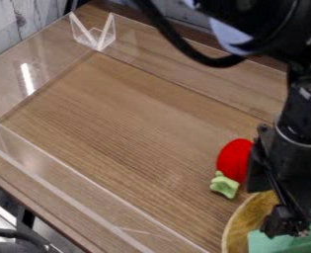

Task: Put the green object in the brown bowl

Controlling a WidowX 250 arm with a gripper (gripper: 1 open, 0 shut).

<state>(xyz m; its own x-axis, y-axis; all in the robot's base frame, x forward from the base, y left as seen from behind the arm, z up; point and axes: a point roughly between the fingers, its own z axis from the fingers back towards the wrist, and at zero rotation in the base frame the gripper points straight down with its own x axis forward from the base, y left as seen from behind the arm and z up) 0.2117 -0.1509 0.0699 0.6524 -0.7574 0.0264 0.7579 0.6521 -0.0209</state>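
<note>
The brown bowl (pixel 238 229) is cut off by the bottom right corner. In it lies the pale green object (pixel 268 245), of which part shows below the arm. My black gripper (pixel 287 221) hangs right over the bowl. Its fingers point down at the green object and stand apart, open. I cannot tell whether the fingertips touch the block.
A red rounded object (pixel 234 156) and a tiny bright-green lumpy piece (pixel 225 184) lie on the wooden tabletop just left of the bowl. Clear plastic walls (pixel 39 69) fence the table at the left and back. The arm's bulk fills the upper right.
</note>
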